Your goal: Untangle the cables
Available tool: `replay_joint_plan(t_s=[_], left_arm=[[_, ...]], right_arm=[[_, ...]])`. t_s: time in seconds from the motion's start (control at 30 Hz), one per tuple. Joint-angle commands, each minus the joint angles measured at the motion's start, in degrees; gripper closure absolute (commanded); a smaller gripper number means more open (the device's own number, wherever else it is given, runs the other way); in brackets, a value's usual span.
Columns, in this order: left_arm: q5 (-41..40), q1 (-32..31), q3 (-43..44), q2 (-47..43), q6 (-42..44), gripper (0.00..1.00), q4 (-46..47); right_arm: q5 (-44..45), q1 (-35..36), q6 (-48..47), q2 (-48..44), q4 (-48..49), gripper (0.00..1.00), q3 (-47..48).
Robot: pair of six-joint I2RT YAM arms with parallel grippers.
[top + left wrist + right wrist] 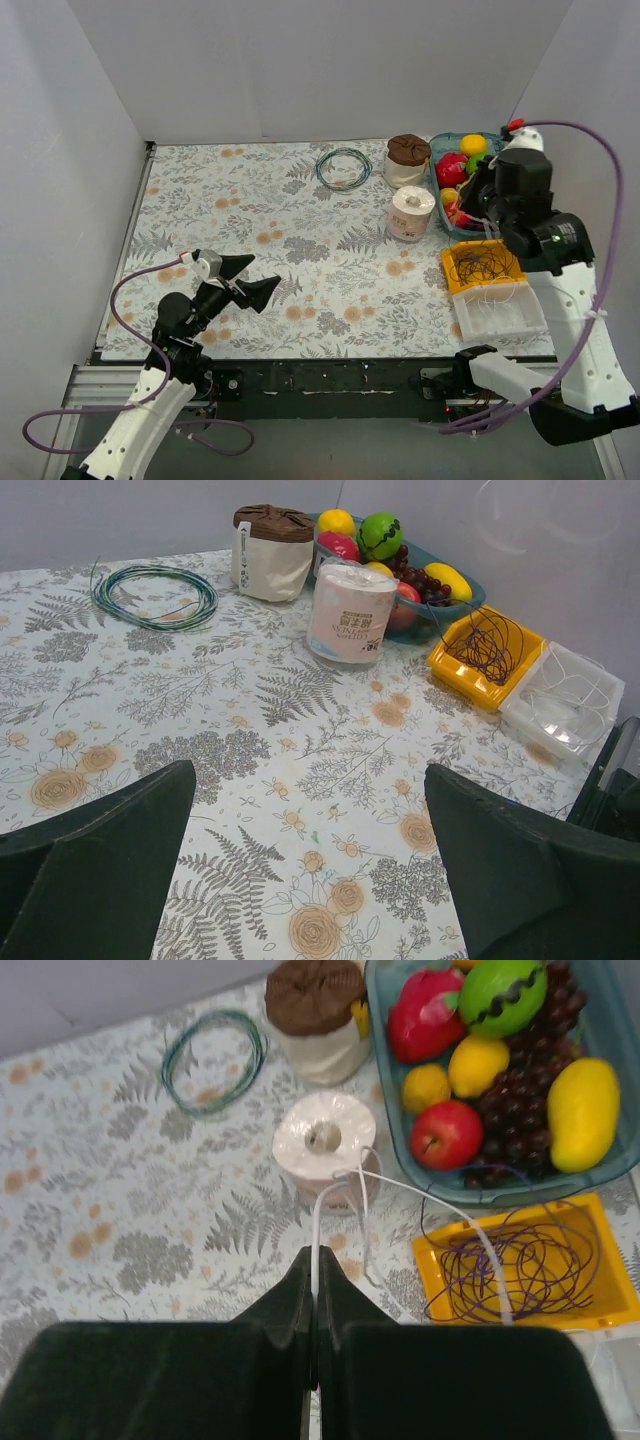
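Observation:
My right gripper (315, 1252) is shut on a white cable (322, 1200), held high above the right side of the table; the cable loops up from the jaws and arcs down over the yellow tray (590, 1300). That tray holds tangled purple cable (525, 1265), also seen in the top view (480, 265). A clear tray (500, 310) with white cables sits in front of it. A green cable coil (343, 167) lies at the far middle. My left gripper (245, 280) is open and empty, hovering low at the near left.
A pink-wrapped paper roll (411, 213) and a brown-topped bag (407, 160) stand right of centre. A teal basket (437, 185) of fruit is at the far right. White walls enclose the flowered table (260, 230).

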Motion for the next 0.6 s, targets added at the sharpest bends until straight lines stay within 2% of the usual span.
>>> replay_joint_plan(t_s=[0.0, 0.1, 0.17, 0.27, 0.37, 0.57], left_arm=[[0.79, 0.18, -0.67, -0.96, -0.26, 0.02, 1.15], [0.79, 0.18, -0.67, -1.40, -0.43, 0.02, 1.24], [0.79, 0.18, -0.49, -1.23, -0.26, 0.02, 1.06], [0.70, 0.01, -0.40, -1.40, -0.08, 0.02, 0.71], [0.70, -0.08, -0.32, -1.58, 0.01, 0.02, 0.44], [0.26, -0.17, -0.32, -2.11, 0.27, 0.02, 0.27]], right_arm=[[13.83, -0.71, 3.71, -2.85, -9.98, 0.99, 10.60], [24.74, -0.71, 9.95, -10.30, -8.51, 0.99, 5.10], [30.27, -0.71, 14.60, -16.61, -7.45, 0.99, -2.46], [33.98, -0.71, 25.06, -21.55, -10.68, 0.99, -9.83], [35.74, -0.71, 37.02, -23.76, -15.96, 0.99, -15.46], [43.81, -0.71, 43.18, -24.83, -18.95, 0.99, -23.39]])
